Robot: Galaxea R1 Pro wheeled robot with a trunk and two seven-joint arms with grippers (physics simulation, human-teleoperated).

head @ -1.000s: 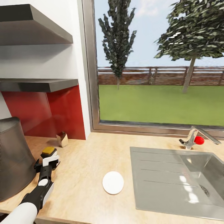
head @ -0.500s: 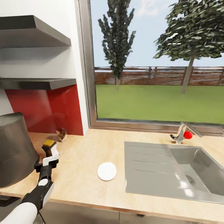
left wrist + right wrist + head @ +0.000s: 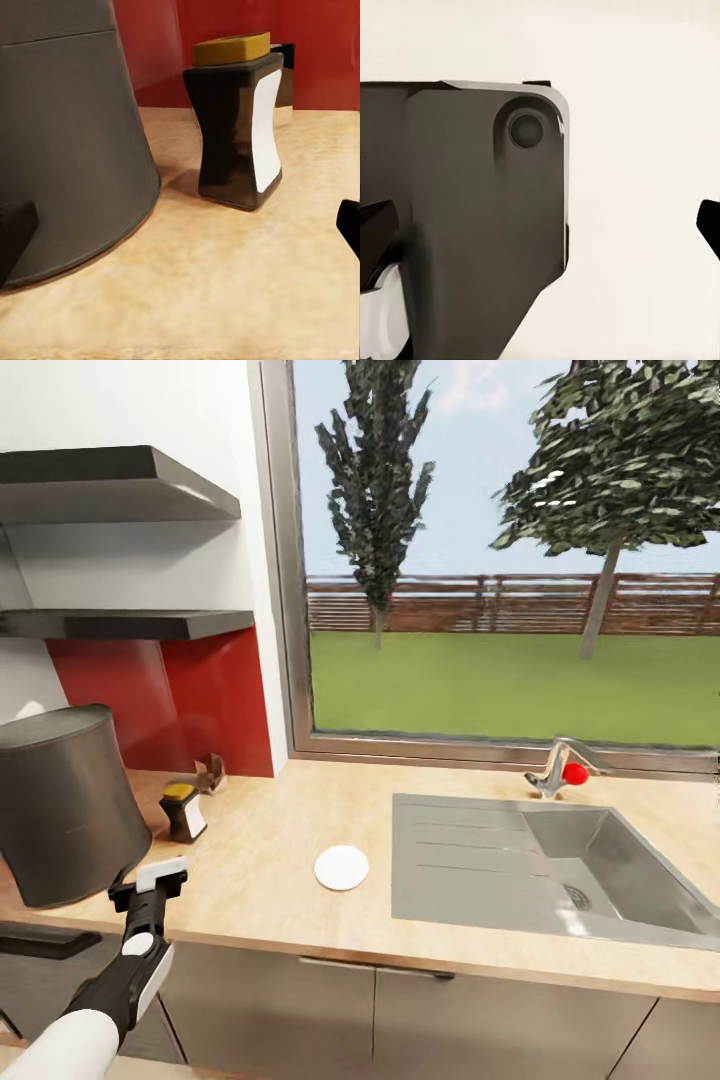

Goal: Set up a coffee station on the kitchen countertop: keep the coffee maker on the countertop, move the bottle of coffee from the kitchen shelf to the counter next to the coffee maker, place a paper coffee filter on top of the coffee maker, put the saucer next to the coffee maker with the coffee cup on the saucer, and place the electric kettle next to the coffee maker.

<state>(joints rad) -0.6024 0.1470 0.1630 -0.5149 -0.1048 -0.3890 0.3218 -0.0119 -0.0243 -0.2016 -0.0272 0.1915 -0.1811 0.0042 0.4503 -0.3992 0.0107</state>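
**Left hand backing off the coffee bottle**

Released and spread, the left hand point(image 3: 148, 880) is now hanging at the worktop point(image 3: 260, 840) edge; the bottle of coffee point(image 3: 184, 811) is standing free beside the coffee maker point(image 3: 65, 805), which is cropped in the wrist view. Right hand's grip: cannot tell.

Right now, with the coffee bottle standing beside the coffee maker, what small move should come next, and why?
Probably draw the left gripper back and turn toward the saucer. The coffee bottle stands upright on the countertop, free of the gripper, beside the coffee maker; the saucer lies apart, near the sink.

Bright, even daylight from the window point(image 3: 500, 560); soft shadows, slightly blurry renders.
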